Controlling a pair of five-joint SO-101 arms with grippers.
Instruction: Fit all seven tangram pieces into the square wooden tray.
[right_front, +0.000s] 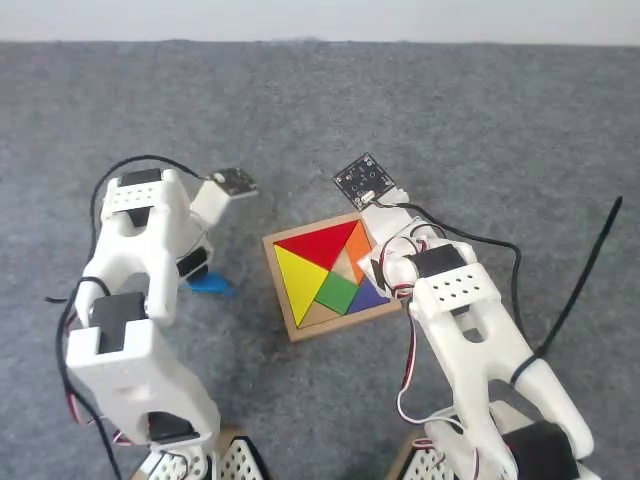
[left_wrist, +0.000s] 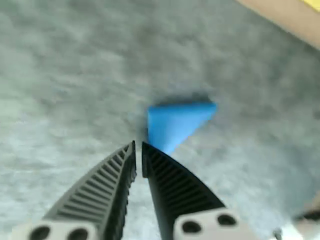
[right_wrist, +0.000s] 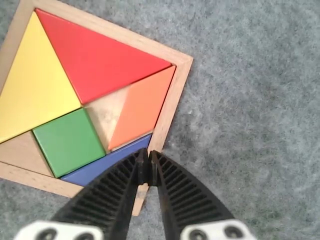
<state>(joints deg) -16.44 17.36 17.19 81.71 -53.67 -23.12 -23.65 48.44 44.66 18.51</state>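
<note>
The job looks well along but not finished. In the square wooden tray (right_wrist: 170, 100), five pieces lie flat: a large red triangle (right_wrist: 95, 60), a large yellow triangle (right_wrist: 35, 85), a green square (right_wrist: 67, 142), an orange parallelogram (right_wrist: 140, 110) and a dark blue piece (right_wrist: 100, 167). Two triangular gaps of bare wood remain, one in the middle and one at a corner.

A small light blue triangle (left_wrist: 177, 122) lies on the grey felt tabletop (right_front: 450, 120), well apart from the tray. The left gripper (left_wrist: 138, 146) is clenched on nothing, its tips just beside that triangle. The right gripper (right_wrist: 148, 159), likewise clenched and empty, sits over the tray's rim by the dark blue piece.

No writing can be read on the pieces or the tray.
</note>
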